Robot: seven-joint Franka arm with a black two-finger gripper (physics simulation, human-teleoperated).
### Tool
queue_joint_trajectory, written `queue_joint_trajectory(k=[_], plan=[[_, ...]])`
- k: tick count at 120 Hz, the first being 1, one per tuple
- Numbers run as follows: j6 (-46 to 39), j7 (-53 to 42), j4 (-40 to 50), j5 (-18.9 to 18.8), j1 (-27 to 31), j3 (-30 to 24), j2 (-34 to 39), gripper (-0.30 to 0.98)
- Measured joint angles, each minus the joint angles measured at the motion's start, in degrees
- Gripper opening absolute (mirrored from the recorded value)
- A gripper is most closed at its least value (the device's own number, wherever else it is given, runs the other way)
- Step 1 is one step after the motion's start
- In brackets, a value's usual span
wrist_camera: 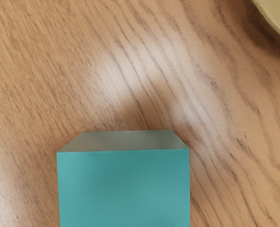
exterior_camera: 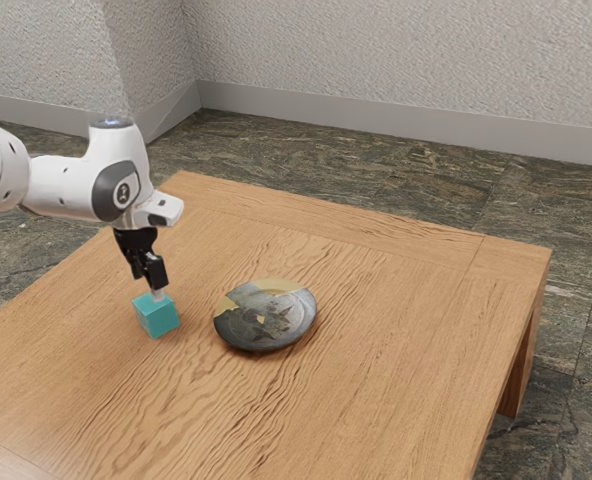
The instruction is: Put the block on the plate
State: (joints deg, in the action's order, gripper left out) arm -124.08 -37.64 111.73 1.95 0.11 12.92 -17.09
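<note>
The black two-finger tool (exterior_camera: pixel 158 294) points down at the top of the teal cube-shaped block (exterior_camera: pixel 157 319), probably to line up a grasp, though I cannot tell whether it is spread, pressed together or pinching the block. The block seems to sit on the brown wooden counter (exterior_camera: pixel 386 330), with the round grey-and-yellow patterned plate (exterior_camera: pixel 266 318) near it at three o'clock in the exterior view, so the carry should be short.

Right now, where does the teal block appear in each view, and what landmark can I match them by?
Exterior view: the block is toward the view's left, at the gripper's lower end, beside the plate.
Wrist view: large and close under the hand, its teal face cut off by the picture's edge.
Shared landmark: the plate, its pale rim in the wrist view's corner.
</note>
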Motion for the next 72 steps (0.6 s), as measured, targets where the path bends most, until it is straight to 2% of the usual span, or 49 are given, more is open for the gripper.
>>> queue_joint_trajectory(k=[37, 68, 72], plan=[[-6.83, -2.56, 1.94, 3.18, 0.86, -0.02, -3.43, 0.69], [-10.29, -3.83, 3.05, 4.25, 0.86, -0.13, -5.66, 0.69], [-10.49, -3.96, 3.14, 4.31, 0.86, -0.15, -5.72, 0.64]])
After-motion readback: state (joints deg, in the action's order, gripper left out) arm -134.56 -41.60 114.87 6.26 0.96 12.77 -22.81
